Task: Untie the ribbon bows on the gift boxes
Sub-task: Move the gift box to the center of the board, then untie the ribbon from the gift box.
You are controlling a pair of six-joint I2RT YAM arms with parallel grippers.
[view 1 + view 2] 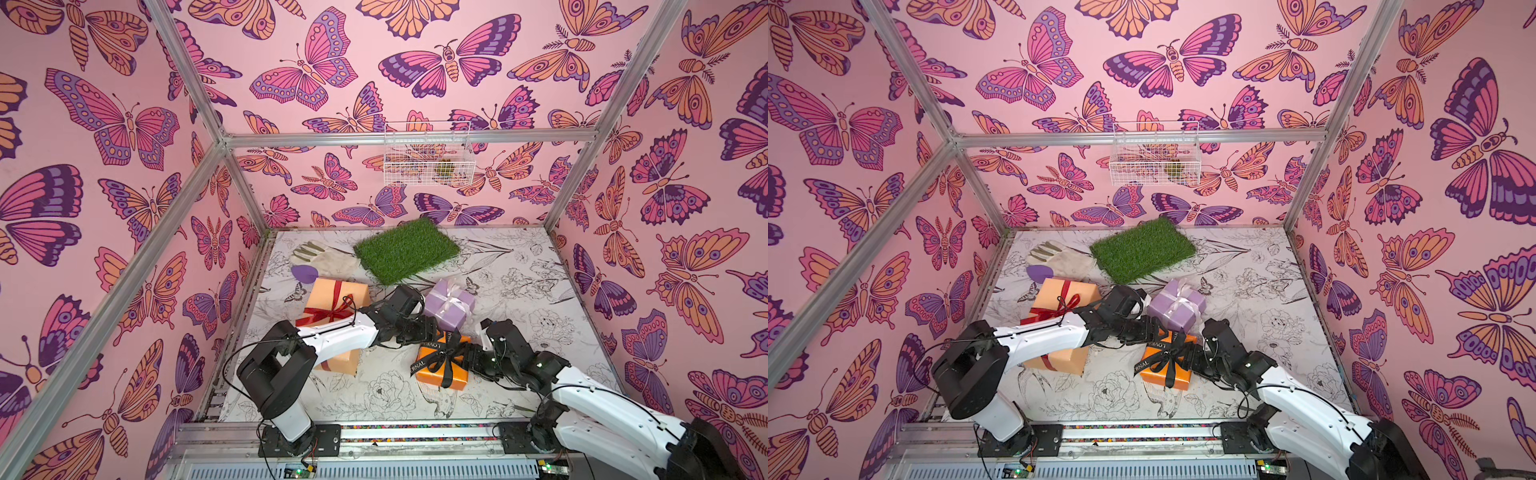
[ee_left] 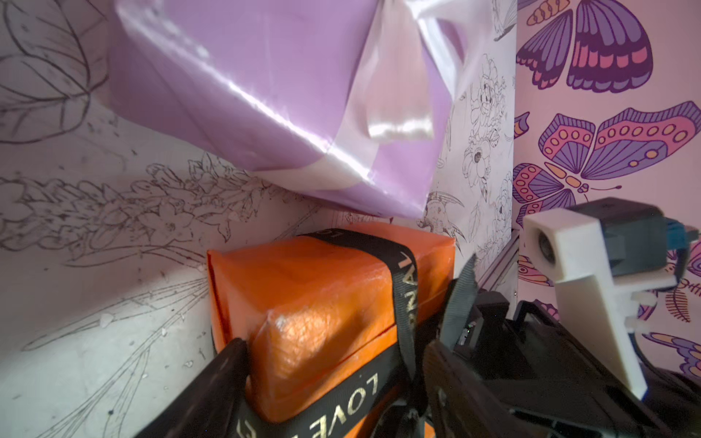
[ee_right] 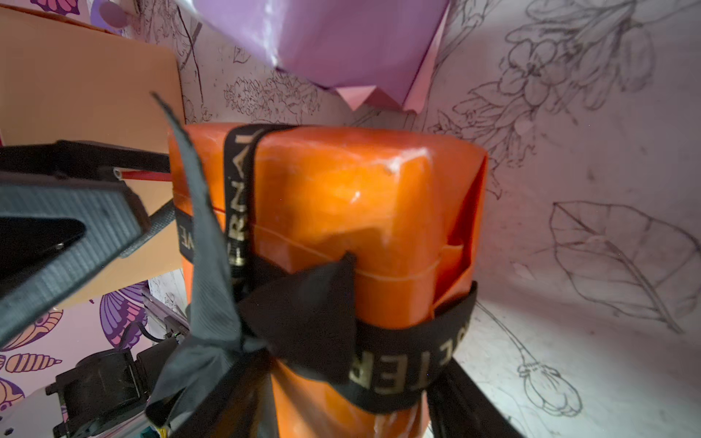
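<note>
Floral-printed tabletop (image 1: 519, 291). On the far side lie a green turf mat (image 1: 407, 251), a pale glove (image 1: 322, 257) and a purple egg-shaped piece (image 1: 304, 273). A white wire basket (image 1: 428, 153) hangs on the far wall.

The left arm (image 1: 332, 332) lies across the peach box (image 1: 336, 293) and hides its middle; the red ribbon (image 1: 332, 309) on it is tied in a bow. The lilac box (image 1: 451, 305), its pale ribbon (image 1: 449, 299) bowed on top, stands just beyond the orange box (image 1: 440, 374) and crowds its far edge.

The orange box sits near centre, in glossy, creased paper. Its black ribbon (image 1: 442, 353), lettered LOVE IS ETERNAL, is knotted in a bow on top, with tails spilling over the near side.

The left gripper (image 1: 434, 332) straddles the box's far-left corner and the right gripper (image 1: 471, 353) its right side. Both have their jaws apart; whether either presses on the box cannot be told.
</note>
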